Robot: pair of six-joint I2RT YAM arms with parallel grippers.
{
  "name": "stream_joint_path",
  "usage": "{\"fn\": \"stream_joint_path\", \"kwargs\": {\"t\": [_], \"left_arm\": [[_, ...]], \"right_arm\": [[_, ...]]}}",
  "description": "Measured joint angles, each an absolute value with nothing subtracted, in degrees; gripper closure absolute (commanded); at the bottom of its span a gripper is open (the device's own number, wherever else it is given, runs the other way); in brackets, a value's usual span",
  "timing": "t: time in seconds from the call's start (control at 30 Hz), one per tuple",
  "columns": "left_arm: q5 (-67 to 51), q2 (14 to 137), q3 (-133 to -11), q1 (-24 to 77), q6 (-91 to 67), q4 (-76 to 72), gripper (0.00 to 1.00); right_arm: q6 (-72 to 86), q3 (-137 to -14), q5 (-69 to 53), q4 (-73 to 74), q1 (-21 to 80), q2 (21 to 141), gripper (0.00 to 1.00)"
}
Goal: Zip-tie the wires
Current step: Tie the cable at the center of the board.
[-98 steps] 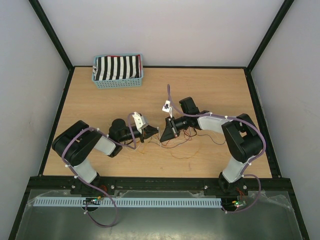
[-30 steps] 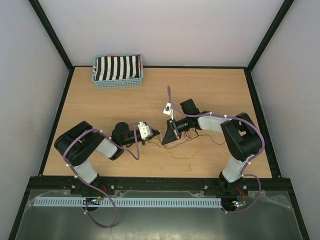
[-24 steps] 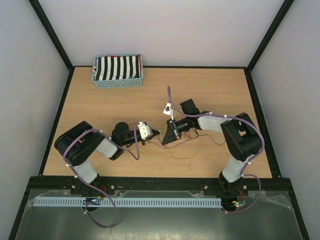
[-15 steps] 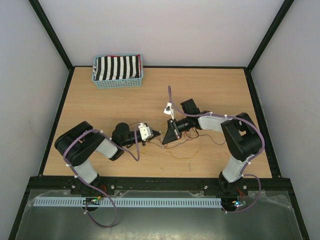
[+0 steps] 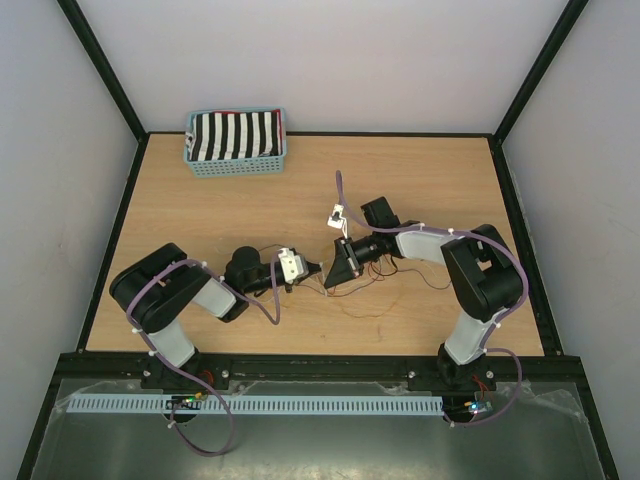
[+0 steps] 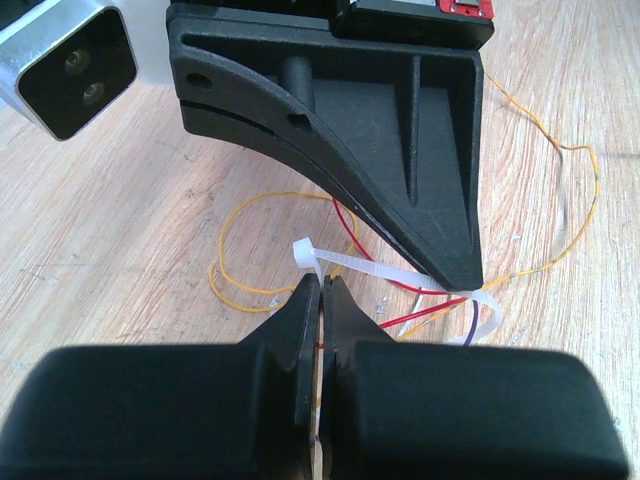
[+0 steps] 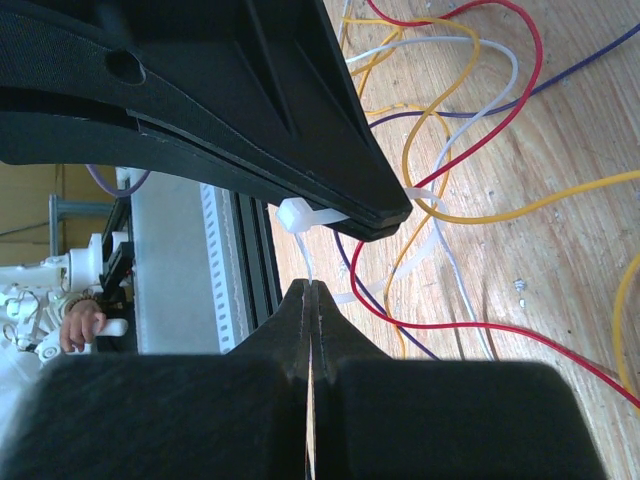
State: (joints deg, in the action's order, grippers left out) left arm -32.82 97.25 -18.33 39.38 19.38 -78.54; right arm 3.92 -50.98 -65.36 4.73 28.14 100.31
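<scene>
Thin orange, red, purple and white wires [image 5: 372, 298] lie tangled on the wooden table at mid-table. Both grippers meet tip to tip there. My left gripper [image 5: 316, 268] is shut, and so is my right gripper [image 5: 329, 281]. In the left wrist view the left gripper [image 6: 321, 283] pinches a white zip tie [image 6: 400, 276]. The tie runs to the tip of the right fingers [image 6: 400, 150], over red and orange wires [image 6: 225, 250]. In the right wrist view the right gripper [image 7: 310, 287] is shut on the tie's thin tail, just below the zip tie head [image 7: 293, 214]. The left fingers [image 7: 250, 100] lie against that head, above the wires [image 7: 470, 326].
A blue basket [image 5: 236, 166] holding a black-and-white striped cloth stands at the back left. A small white connector [image 5: 333, 213] on a lilac cable hangs just behind the right gripper. Black frame rails run along the table's edges.
Since the earliest frame my left gripper has moved right and toward the near edge, up to the right gripper's tip. Over the last second both arms hold nearly still.
</scene>
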Motion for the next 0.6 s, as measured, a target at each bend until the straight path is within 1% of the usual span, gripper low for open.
{"fn": "stream_joint_path", "kwargs": {"t": [0.6], "left_arm": [[-31.9, 97.2, -18.2, 40.3, 21.5, -78.5, 1.0]], "right_arm": [[5.4, -51.1, -66.7, 5.3, 26.6, 100.9, 1.0]]}}
